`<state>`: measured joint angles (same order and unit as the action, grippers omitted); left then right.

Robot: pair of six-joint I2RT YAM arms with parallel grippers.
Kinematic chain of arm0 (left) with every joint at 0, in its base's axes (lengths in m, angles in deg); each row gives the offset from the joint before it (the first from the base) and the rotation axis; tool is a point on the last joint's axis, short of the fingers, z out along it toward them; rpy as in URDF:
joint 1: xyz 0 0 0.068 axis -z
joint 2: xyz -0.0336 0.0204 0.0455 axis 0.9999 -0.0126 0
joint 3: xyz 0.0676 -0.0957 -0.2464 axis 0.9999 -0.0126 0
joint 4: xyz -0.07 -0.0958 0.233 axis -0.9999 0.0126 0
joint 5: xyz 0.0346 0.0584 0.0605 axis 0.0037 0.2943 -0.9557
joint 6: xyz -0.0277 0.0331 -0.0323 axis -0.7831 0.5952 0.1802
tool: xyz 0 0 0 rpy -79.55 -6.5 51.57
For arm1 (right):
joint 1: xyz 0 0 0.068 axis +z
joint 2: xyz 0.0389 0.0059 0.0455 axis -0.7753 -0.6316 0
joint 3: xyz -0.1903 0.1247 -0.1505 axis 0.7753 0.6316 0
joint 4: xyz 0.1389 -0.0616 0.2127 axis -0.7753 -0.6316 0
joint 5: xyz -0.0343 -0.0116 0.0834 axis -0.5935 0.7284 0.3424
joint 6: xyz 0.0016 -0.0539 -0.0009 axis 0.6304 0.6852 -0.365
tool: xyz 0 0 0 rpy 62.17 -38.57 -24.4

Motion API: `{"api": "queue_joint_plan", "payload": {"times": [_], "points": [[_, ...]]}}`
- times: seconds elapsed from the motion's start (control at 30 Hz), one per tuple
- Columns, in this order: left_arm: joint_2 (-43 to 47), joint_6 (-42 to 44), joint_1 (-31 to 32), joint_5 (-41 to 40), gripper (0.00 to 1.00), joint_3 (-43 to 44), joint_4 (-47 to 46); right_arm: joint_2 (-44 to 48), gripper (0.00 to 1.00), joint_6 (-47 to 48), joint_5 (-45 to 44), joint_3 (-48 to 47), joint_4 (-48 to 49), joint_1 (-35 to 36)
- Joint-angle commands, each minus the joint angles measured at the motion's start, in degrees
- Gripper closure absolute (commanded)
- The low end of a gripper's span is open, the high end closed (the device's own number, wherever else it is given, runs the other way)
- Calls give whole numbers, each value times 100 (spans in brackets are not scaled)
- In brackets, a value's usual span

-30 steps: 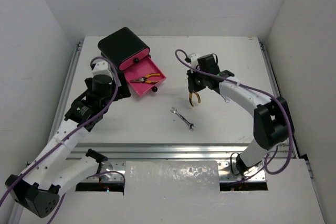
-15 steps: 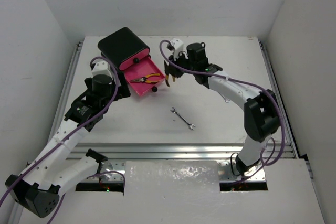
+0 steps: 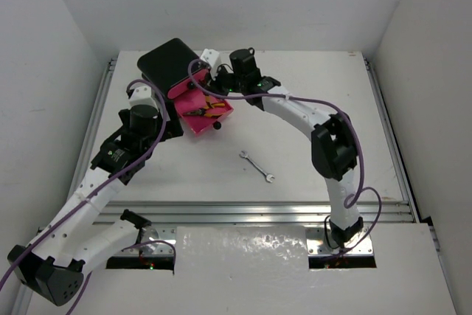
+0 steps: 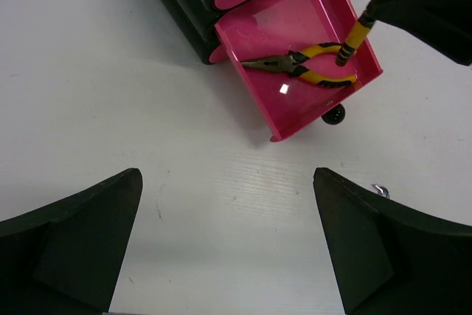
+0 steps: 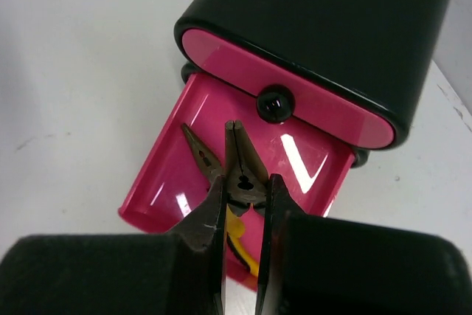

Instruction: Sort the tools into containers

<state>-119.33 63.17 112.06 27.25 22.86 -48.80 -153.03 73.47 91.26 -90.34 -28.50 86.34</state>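
Note:
The glossy black box (image 3: 169, 63) stands at the back left with its lowest pink drawer (image 3: 190, 125) pulled open. One yellow-and-black pliers (image 4: 295, 64) lies inside the drawer (image 4: 287, 20). My right gripper (image 5: 245, 204) is shut on a second pliers (image 5: 243, 164), handles pointing down toward the drawer (image 5: 166, 175), above the lying pliers (image 5: 200, 151). In the top view the right gripper (image 3: 214, 97) hovers over the drawer. A silver wrench (image 3: 257, 166) lies on the table. My left gripper (image 4: 228, 241) is open and empty, to the left of the drawer.
The upper pink drawer with its black knob (image 5: 275, 103) is shut. The open drawer's knob (image 4: 333, 114) faces the table's middle. White walls close in on the left, right and back. No screwdrivers are in view.
My right gripper has carried the pliers leftward from the table's middle to above the open drawer. The left arm, the wrench and the drawer have not moved.

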Motion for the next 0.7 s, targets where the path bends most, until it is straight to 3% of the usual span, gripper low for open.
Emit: {"api": "queue_joint_plan", "payload": {"times": [0.0, 0.4, 0.53, 0.67], "points": [[1, 50, -64, -58, 0, -13, -192, -274, 100, 518, -12, -682, -168, 70], [80, 59, -64, -49, 0, -13, -201, -969, 99, 984, -293, -1334, -995, 158], [97, 59, -64, -41, 0, -13, -201, -1188, 74, 975, -478, -1536, -1101, 185], [115, 59, -64, -49, 0, -13, -201, -1303, 60, 932, -540, -1624, -1066, 185]]}}
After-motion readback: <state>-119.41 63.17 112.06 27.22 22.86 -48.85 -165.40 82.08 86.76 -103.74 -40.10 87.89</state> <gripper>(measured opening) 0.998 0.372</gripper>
